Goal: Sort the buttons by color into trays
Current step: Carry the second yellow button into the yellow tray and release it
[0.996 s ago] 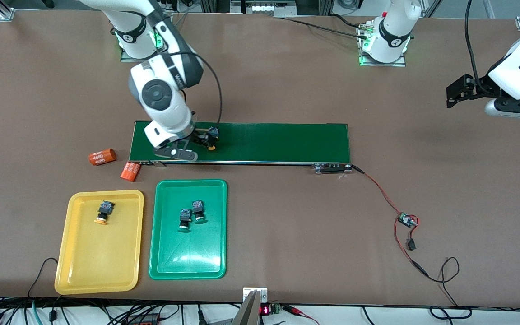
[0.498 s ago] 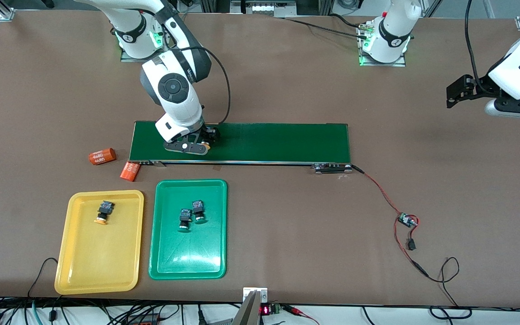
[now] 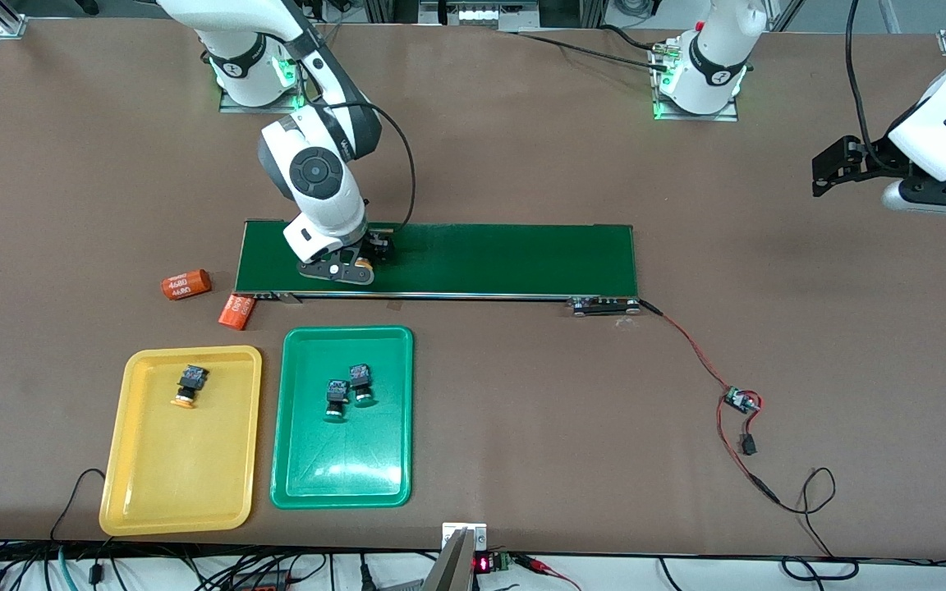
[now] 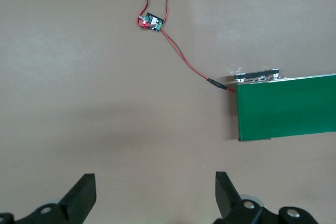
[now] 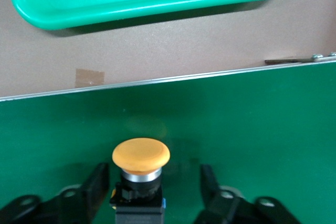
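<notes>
A yellow-capped button (image 5: 140,156) stands on the dark green conveyor belt (image 3: 506,258) near the right arm's end. My right gripper (image 3: 366,258) is down over it, one finger on each side (image 5: 155,174). The jaws are open, with a clear gap on one side. Another yellow button (image 3: 187,386) lies in the yellow tray (image 3: 136,492). Two green buttons (image 3: 336,400) (image 3: 360,384) lie in the green tray (image 3: 342,476). My left gripper (image 3: 830,172) waits open over bare table at the left arm's end (image 4: 155,179).
Two orange cylinders (image 3: 185,285) (image 3: 236,312) lie off the belt's end, near the yellow tray. A small circuit board (image 3: 740,400) with red and black wires trails from the belt's other end. The green tray's rim (image 5: 131,3) lies just off the belt edge.
My right gripper has lowered over the yellow button and now straddles it, fingers somewhat closer together. The left arm has not moved.
</notes>
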### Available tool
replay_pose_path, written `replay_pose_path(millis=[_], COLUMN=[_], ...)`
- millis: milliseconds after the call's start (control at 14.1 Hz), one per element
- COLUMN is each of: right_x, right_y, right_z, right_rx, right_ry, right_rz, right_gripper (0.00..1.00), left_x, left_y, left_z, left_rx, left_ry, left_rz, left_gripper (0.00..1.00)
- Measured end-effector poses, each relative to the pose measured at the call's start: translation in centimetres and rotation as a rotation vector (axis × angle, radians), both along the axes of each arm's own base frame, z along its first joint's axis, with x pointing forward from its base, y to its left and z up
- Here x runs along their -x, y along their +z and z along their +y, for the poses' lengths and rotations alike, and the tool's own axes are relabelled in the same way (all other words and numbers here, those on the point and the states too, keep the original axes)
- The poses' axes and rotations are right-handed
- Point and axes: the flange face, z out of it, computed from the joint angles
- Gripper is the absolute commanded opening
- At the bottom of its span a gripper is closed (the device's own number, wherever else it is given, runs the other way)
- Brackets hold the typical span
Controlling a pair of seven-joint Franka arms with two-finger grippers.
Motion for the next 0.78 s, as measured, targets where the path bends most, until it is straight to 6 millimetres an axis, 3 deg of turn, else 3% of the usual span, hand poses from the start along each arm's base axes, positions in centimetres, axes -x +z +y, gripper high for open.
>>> replay_pose_path(millis=[142, 284, 498, 782], right_x=[-0.2, -0.6, -2.0, -6.4], right_y=[0.0, 0.2, 0.8, 4.0], right_z=[-0.2, -0.6, -2.1, -5.7], right_rx=[0.000, -0.001, -0.007, -0.033], right_ry=[-0.004, -0.014, -0.006, 0.046], right_rz=[-0.001, -0.006, -0.020, -0.066], right_gripper=[0.22, 0.15, 0.15, 0.15], left_x=[0.0, 0.0, 0.0, 0.0], left_y=[0.0, 0.0, 0.0, 0.0], left_z=[0.0, 0.0, 0.0, 0.0], left_rx=[0.000, 0.000, 0.000, 0.000], left_ry=[0.000, 0.000, 0.000, 0.000], left_rz=[0.000, 0.000, 0.000, 0.001], left_gripper=[1.00, 1.00, 1.00, 1.00])
